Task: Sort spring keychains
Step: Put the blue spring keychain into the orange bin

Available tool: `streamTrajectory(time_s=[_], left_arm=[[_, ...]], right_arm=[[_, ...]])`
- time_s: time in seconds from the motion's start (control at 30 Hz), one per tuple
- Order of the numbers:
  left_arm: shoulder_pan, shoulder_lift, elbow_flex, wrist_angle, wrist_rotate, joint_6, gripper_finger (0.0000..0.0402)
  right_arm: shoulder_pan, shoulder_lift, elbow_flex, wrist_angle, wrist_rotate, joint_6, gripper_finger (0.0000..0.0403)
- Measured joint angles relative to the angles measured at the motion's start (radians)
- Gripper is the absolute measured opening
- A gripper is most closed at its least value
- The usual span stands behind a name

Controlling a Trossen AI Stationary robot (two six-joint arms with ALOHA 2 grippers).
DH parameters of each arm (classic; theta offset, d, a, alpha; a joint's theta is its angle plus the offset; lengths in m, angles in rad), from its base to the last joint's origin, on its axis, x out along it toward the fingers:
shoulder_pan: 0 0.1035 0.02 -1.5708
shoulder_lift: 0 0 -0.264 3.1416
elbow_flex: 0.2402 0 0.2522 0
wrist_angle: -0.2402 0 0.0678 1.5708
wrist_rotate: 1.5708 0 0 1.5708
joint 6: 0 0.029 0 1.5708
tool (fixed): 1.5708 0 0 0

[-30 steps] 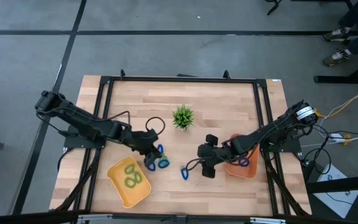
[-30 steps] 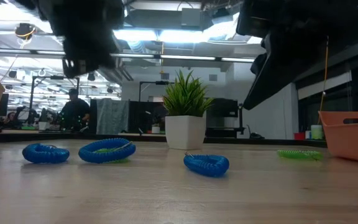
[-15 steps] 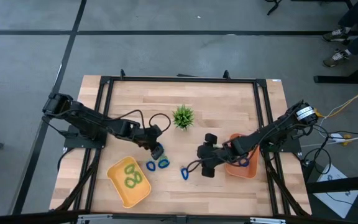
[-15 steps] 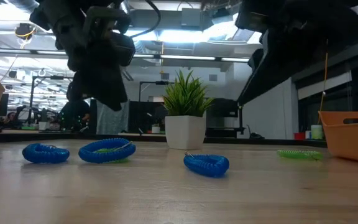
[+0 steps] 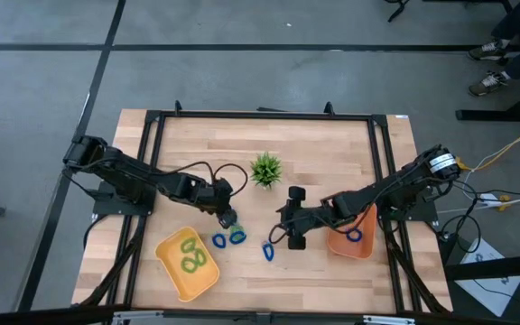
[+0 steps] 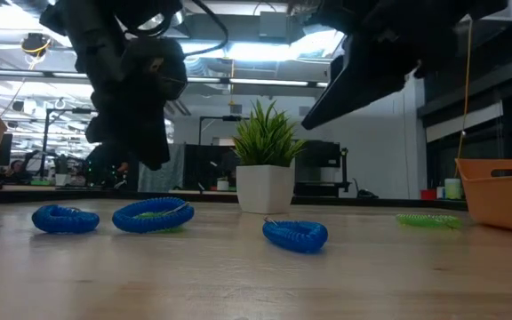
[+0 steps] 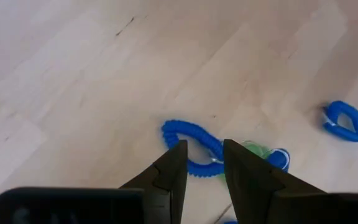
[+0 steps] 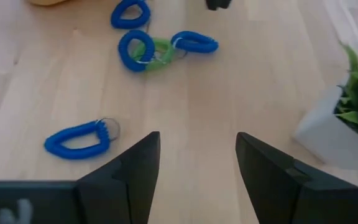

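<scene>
Four blue spring keychains (image 5: 218,241) (image 5: 237,236) (image 5: 267,251) lie flat on the wood, and a light green one (image 7: 253,150) lies tangled with the blue pair. More green ones (image 5: 190,256) lie in the yellow tray (image 5: 171,271), and a blue one (image 5: 355,236) in the orange tray (image 5: 339,246). My left gripper (image 5: 228,218) hovers over the far end of the blue-green cluster, narrowly open and empty; its fingers frame a blue coil (image 7: 194,138). My right gripper (image 5: 292,223) hangs open and empty above bare wood, beyond the lone blue keychain (image 8: 76,140).
A small spiky green plant in a white pot (image 5: 265,169) stands on the far side between the two grippers. One green keychain (image 6: 428,220) lies apart near the orange tray (image 6: 503,191). A black frame (image 5: 260,116) runs around the table. Bare wood lies near the front edge.
My left gripper has moved toward the far edge and come down over the blue-green cluster. My right gripper has drawn away from the lone blue keychain, toward the far edge and slightly left. No keychain has moved.
</scene>
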Motion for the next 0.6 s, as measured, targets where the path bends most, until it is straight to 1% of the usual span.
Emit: streamTrajectory(time_s=[0.07, 0.23, 0.43, 0.6], left_arm=[[0.0, 0.015, 0.002, 0.021, 0.001, -0.002, 0.0097], [0.0, 0.066, 0.002, 0.004, 0.002, -0.028, 0.0097], [0.0, 0.134, 0.002, 0.006, 0.001, -0.036, 0.0097], [0.0, 0.175, 0.002, 0.034, 0.001, -0.052, 0.0097]], right_arm=[[-0.016, 0.0, 0.0, 0.001, 0.0, -0.001, 0.0209], [-0.052, 0.0, 0.0, 0.018, -0.001, -0.004, 0.0209], [-0.08, 0.0, 0.0, 0.026, -0.086, -0.004, 0.0209], [-0.087, 0.0, 0.0, 0.026, -0.097, -0.004, 0.0209]])
